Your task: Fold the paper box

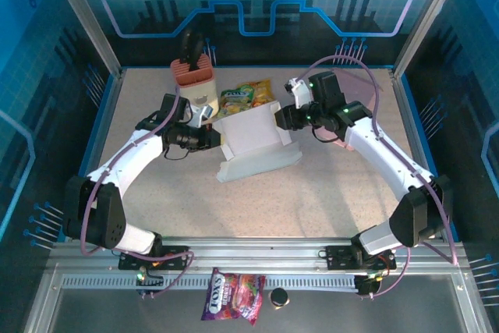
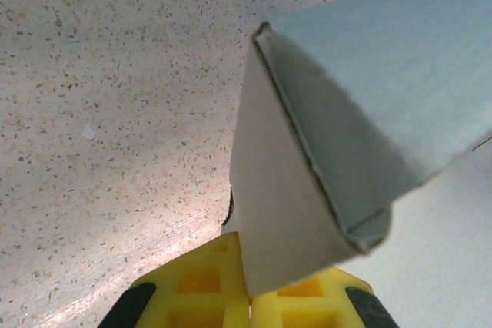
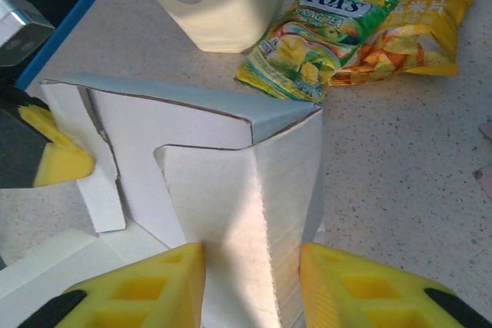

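Your white paper box (image 1: 253, 142) stands half-formed mid-surface (image 1: 312, 200), top open, between both arms.
Your left claw (image 2: 250, 297) is pinched tight on its left panel; your right claw (image 3: 252, 282) is closing around the right corner wall. A flap lies flat toward the bases. From the left wrist, most of the box is cut off.

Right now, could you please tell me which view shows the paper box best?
Top external: the whole paper box is in frame. Right wrist shows its open side and flaps; left wrist, one folded corner.
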`<move>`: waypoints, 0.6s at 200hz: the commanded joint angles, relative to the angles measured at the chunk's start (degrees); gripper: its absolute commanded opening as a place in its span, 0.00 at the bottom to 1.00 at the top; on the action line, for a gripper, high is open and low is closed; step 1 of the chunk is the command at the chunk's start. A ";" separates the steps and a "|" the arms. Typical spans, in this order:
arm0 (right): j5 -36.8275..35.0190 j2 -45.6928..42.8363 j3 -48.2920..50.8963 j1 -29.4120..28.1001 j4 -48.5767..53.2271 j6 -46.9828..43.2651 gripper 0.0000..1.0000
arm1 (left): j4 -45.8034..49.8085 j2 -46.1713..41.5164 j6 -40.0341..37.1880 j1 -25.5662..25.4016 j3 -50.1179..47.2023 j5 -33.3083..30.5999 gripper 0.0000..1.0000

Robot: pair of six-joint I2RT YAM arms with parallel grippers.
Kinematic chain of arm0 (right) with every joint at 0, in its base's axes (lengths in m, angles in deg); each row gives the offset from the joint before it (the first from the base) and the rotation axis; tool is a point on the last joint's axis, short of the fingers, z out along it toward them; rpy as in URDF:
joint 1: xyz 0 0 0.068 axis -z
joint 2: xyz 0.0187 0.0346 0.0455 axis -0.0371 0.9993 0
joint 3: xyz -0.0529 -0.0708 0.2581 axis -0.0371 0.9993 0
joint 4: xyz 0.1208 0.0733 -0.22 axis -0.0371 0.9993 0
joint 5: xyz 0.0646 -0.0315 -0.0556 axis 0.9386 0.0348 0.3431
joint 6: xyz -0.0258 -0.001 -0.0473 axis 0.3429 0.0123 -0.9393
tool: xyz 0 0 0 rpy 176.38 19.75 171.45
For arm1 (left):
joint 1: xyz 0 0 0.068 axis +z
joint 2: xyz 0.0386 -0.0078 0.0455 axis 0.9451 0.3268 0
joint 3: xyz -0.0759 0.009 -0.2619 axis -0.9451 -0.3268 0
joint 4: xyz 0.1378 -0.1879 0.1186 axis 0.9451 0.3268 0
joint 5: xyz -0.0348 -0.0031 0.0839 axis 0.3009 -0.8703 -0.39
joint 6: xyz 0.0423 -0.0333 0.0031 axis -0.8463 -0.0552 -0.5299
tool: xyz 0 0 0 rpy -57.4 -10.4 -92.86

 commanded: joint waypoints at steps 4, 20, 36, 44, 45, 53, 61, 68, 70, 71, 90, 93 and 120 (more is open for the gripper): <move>-3.83 1.52 -1.23 -2.54 2.39 -1.20 0.34 | -0.42 -2.25 -1.44 -0.62 1.74 2.30 0.00; -7.34 2.57 -0.66 -3.74 2.23 -0.65 0.26 | -0.24 -2.09 -1.53 -0.77 1.65 2.09 0.00; -10.86 3.50 0.47 -5.06 1.37 0.53 0.20 | 0.23 -1.69 -1.70 -1.11 1.64 1.46 0.00; -12.92 3.83 1.33 -5.85 0.69 1.32 0.15 | 0.51 -1.34 -1.79 -1.46 1.65 0.97 0.00; -13.09 3.86 1.39 -5.94 0.60 1.45 0.15 | 0.53 -1.32 -1.83 -1.53 1.65 0.89 0.00; -14.93 4.04 2.36 -6.64 -0.03 2.33 0.11 | 0.73 -0.97 -1.88 -2.02 1.56 0.00 0.00; -17.32 4.02 3.37 -7.43 -0.56 3.51 0.06 | 0.73 -0.77 -1.88 -2.73 1.36 -1.07 0.00; -19.52 4.08 4.41 -8.10 -1.20 4.47 0.02 | 0.67 -0.52 -1.94 -3.50 1.09 -2.51 0.00; -20.08 4.06 4.70 -8.26 -1.31 4.79 0.01 | 0.65 -0.50 -1.92 -3.87 1.00 -2.94 0.00; -20.28 4.06 4.79 -8.33 -1.46 4.90 0.00 | 0.60 -0.46 -1.90 -3.96 0.93 -3.22 0.00; -25.01 4.36 7.57 -9.86 -2.64 7.80 0.00 | -0.15 0.53 -1.05 -6.50 -0.14 -8.87 0.00; -25.53 4.52 8.00 -10.00 -2.73 8.33 0.00 | -0.31 0.76 -0.74 -6.93 -0.38 -9.72 0.00; -28.89 7.37 10.08 -11.23 -2.14 11.82 0.00 | -1.28 3.06 1.61 -10.80 -1.87 -18.91 0.00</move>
